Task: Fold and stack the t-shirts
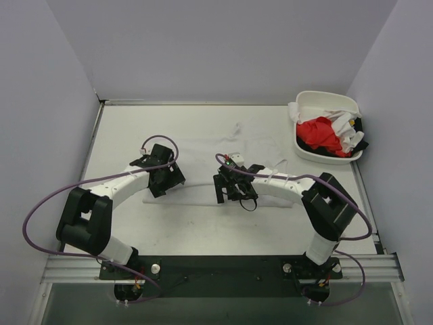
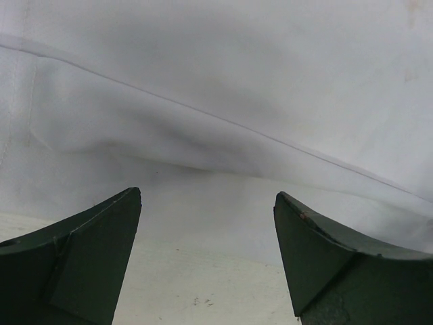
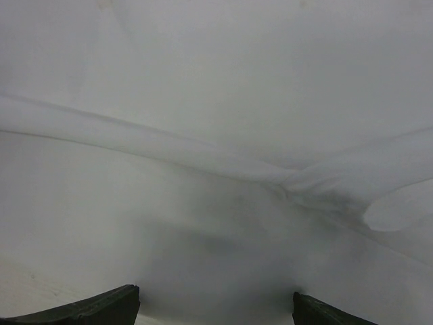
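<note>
A white t-shirt (image 1: 223, 152) lies spread flat in the middle of the table. My left gripper (image 1: 166, 181) is open and sits low at the shirt's near left edge; the left wrist view shows the white cloth (image 2: 223, 101) just ahead of the spread fingers (image 2: 101, 250). My right gripper (image 1: 230, 188) is open and low at the shirt's near edge; the right wrist view shows creased white cloth (image 3: 216, 169) filling the frame. More shirts, one bright red (image 1: 321, 134) and others white, are heaped in the tub.
The white rounded plastic tub (image 1: 325, 100) stands at the far right corner of the table (image 1: 203, 223). Grey walls close in the left, back and right sides. The arm bases sit on a rail at the near edge.
</note>
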`<state>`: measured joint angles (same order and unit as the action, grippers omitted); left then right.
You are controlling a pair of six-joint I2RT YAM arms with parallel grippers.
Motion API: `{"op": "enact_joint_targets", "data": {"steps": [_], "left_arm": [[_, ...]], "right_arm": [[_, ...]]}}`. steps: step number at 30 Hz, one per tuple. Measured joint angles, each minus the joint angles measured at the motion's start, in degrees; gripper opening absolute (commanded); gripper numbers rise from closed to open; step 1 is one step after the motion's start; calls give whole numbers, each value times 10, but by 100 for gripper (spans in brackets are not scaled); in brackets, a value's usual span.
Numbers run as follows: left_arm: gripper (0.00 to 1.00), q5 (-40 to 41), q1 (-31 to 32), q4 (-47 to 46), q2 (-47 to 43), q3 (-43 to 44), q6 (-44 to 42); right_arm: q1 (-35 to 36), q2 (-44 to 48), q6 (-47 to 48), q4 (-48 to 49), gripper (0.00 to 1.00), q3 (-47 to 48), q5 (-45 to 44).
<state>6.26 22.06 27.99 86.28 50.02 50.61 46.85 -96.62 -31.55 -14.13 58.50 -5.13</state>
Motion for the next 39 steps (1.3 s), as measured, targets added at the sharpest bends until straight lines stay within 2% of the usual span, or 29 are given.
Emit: {"op": "enact_joint_targets", "data": {"steps": [4,39], "left_arm": [[89,2,1,0,0,7,0],[88,36,3,-12,76,57,1]], "right_arm": [[5,-40,-1,11,96,2,-5],[13,-41,-3,33,96,-2,-14]]}}
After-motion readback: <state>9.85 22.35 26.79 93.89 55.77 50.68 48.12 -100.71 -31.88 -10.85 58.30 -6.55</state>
